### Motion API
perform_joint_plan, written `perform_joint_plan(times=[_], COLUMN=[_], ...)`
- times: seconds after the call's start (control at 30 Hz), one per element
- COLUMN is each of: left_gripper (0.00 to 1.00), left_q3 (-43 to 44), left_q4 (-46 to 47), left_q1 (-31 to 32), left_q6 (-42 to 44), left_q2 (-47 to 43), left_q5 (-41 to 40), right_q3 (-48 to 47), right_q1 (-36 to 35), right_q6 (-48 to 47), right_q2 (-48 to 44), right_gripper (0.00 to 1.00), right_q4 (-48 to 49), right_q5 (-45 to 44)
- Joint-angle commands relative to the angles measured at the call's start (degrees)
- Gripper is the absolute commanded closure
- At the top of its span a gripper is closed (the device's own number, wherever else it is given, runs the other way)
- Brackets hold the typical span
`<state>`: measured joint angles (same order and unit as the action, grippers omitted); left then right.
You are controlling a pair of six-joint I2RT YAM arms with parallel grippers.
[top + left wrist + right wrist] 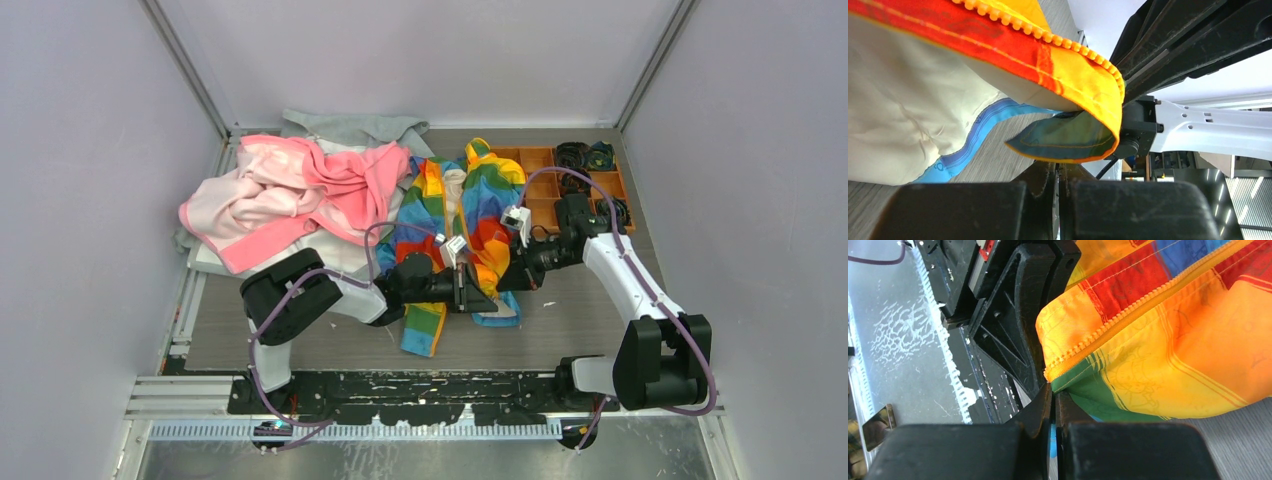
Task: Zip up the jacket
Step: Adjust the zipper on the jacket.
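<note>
The jacket [470, 215] — at its lower hem — is pinched by left end effector [1058, 172] and right end effector [1053, 400].

The work surface is a grey wood-grain table [590, 320], seen across the middle of the overhead view. A pink garment [300, 190] is heaped on its upper left part. A grey garment [350, 128] is laid behind it along the far edge and is partly covered by the pink one. A striped jacket [485, 195] is spread at the centre, its frame-left edge touching the pink heap. An orange compartment tray [545, 158] is set at the upper right, just beside the jacket. Dark items are held in several of its compartments.
</note>
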<state>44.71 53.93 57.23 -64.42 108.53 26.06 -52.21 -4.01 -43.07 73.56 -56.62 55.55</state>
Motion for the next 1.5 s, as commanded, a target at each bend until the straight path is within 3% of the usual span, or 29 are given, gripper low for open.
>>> perform_joint_plan(times=[0.0,0.27,0.57,1.0,1.33,1.47], left_gripper=[1.00,1.00,0.99,0.80,0.67,0.62], left_q3=[-0.05,1.43,3.51,-0.75,-5.61,-5.72], left_q4=[-4.50,-11.26,-16.19,-18.58,-22.23,-22.63], left_q1=[-0.34,0.08,0.12,0.19,0.06,-0.66], left_q6=[-1.64,-1.89,0.03,1.89,7.09,10.44], left_q2=[-1.54,0.11,-1.10,-5.30,-16.46,-20.50], left_q5=[0.85,2.86,2.17,0.90,-2.82,-4.94], right_q3=[-0.40,0.18,0.49,0.79,0.79,0.55], right_q1=[-0.16,-0.19,-0.93,-2.51,-3.17,-3.55], right_q6=[5.91,5.98,-0.49,-1.14,-2.97,-8.79], right_q2=[-2.56,-3.24,-3.93,-3.51,-3.25,-2.63], right_gripper=[0.97,0.98,0.98,0.97,0.97,0.97], right_q4=[6.43,7.05,3.28,3.73,3.00,-0.63], right_q5=[-1.55,-1.02,2.02,-1.29,-2.78,-2.90])
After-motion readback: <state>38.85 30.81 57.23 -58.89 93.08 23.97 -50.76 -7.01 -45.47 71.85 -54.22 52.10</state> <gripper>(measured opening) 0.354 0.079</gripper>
